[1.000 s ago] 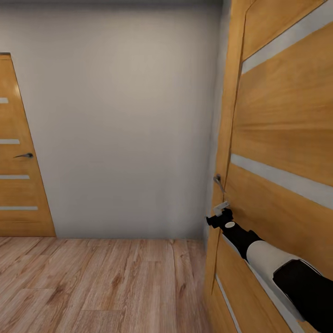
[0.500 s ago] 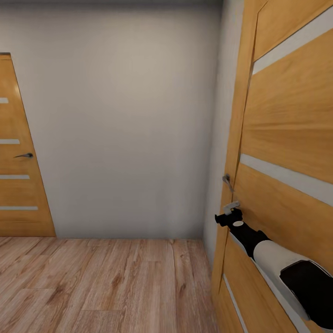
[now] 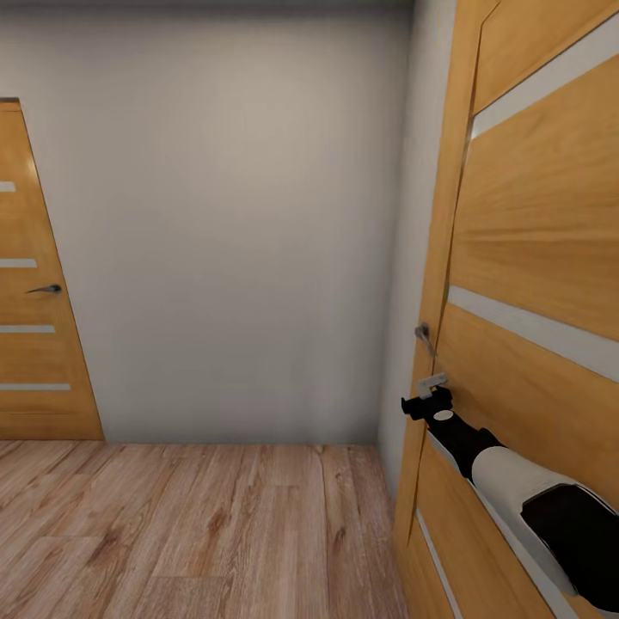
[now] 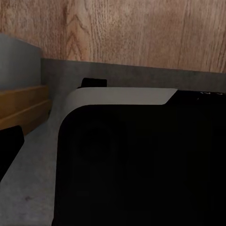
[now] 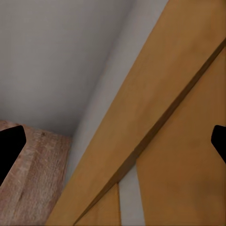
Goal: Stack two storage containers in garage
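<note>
Doorway work occupies this moment: the right hand (image 3: 427, 389) reaches against the wooden door (image 3: 533, 258), just below its lever handle (image 3: 422, 334), fingers spread apart in the right wrist view. Whether the left hand is apart or together cannot be told. No storage containers appear here.
</note>
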